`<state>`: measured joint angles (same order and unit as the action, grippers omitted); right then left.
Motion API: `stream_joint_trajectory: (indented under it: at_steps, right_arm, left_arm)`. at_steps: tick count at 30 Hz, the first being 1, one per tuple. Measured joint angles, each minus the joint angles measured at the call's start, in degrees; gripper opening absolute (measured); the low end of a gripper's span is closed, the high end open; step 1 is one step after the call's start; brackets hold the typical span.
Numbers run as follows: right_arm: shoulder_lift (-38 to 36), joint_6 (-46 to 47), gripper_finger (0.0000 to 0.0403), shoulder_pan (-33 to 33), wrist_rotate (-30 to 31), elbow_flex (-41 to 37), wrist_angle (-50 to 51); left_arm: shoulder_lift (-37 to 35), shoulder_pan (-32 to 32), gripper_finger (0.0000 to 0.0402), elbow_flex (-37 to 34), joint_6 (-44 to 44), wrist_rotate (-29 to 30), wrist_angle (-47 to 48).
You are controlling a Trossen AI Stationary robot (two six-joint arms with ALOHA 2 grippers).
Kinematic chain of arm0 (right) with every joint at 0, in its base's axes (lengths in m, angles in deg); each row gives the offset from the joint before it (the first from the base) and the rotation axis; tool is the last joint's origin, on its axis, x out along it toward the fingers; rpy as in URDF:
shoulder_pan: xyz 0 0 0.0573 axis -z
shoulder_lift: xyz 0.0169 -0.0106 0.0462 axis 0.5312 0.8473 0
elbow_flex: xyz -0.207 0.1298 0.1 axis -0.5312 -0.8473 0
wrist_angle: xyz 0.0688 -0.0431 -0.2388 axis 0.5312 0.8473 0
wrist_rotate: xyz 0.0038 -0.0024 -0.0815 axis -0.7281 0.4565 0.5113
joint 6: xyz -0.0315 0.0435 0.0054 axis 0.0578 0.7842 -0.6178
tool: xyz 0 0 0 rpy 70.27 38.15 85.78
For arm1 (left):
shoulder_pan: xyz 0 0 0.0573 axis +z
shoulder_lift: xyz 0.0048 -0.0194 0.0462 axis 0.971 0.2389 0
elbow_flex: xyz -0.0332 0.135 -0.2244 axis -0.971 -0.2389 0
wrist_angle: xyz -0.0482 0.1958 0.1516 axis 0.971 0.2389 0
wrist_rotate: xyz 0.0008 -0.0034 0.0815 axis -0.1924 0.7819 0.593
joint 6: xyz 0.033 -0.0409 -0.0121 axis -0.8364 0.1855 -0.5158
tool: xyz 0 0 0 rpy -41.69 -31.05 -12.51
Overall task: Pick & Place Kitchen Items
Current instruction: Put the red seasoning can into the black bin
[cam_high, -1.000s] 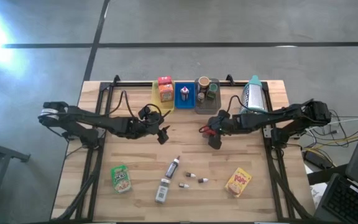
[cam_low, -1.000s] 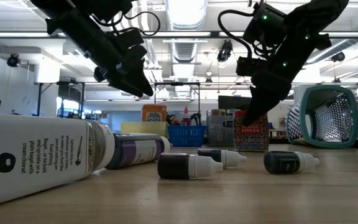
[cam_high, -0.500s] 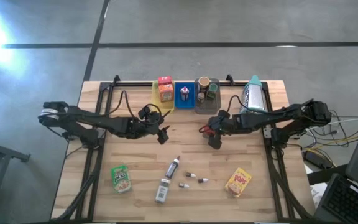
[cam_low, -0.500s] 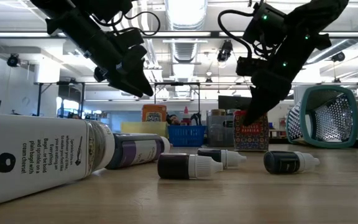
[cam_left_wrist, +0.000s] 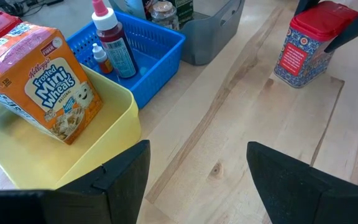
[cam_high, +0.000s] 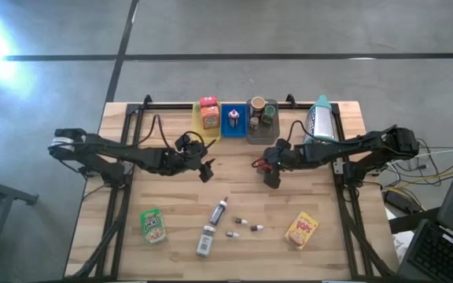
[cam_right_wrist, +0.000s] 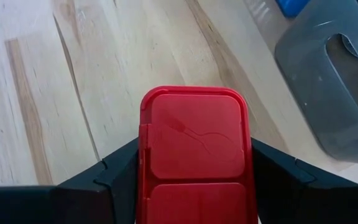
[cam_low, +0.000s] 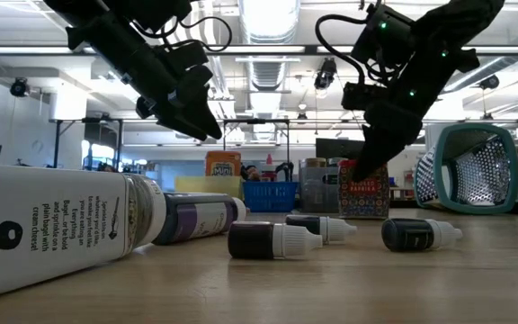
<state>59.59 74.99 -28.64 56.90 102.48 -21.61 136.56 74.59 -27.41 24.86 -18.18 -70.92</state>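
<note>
On the pale wooden table (cam_high: 171, 196), the right gripper (cam_right_wrist: 194, 186) grasps the stiff, light-looking red-lidded patterned tin (cam_left_wrist: 304, 43) by its flat sides, while the left gripper (cam_left_wrist: 197, 180) hangs open and empty.

Four cams: one overhead, one at table level, one on each wrist.

My high cam looks straight down, far out, whole table (cam_high: 171, 196) plus floor around it. Low cam sits on the tabletop, level, facing the trays and room beyond; a white bottle (cam_low: 52, 229) fills its near left, very close. My left wrist cam looks down and forward, close, at the yellow tray (cam_left_wrist: 73, 146) and blue tray (cam_left_wrist: 160, 46). Right wrist cam is almost on top of the red-lidded tin (cam_right_wrist: 194, 146). That tin shows in the low, left wrist and right wrist cams; high cam has it under the right arm.
</note>
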Motion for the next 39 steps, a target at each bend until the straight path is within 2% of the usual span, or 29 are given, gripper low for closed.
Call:
stream_joint_trajectory:
  at_steps: [7,13,16,21,25,32,39]
  right_arm:
    - [-1.6,-2.3,0.0211,0.0,0.0,0.0,0.4]
    - [-5.4,-6.0,0.0229,0.4,-0.1,1.6,2.8]
    - [-6.9,-8.0,0.0236,1.8,-0.1,3.9,7.1]
    - [-8.4,-12.8,0.0211,4.6,0.3,8.6,13.9]
    - [-8.4,-16.7,0.0208,6.7,0.3,12.8,18.0]
    - [-8.4,-22.6,0.0233,10.0,0.2,19.2,21.4]
    - [-8.3,-28.4,0.0208,14.1,0.2,24.0,24.3]
  left_arm:
    - [0.0,0.0,0.0273,0.0,0.0,0.0,0.0]
    - [0.0,0.0,0.0273,0.0,0.0,0.0,0.0]
    - [0.0,0.0,0.0273,0.0,0.0,0.0,0.0]
    - [0.0,0.0,0.0273,0.0,0.0,0.0,0.0]
    - [0.0,0.0,0.0273,0.0,0.0,0.0,0.0]
    - [0.0,0.0,0.0273,0.0,0.0,0.0,0.0]
    - [0.0,0.0,0.0273,0.0,0.0,0.0,0.0]
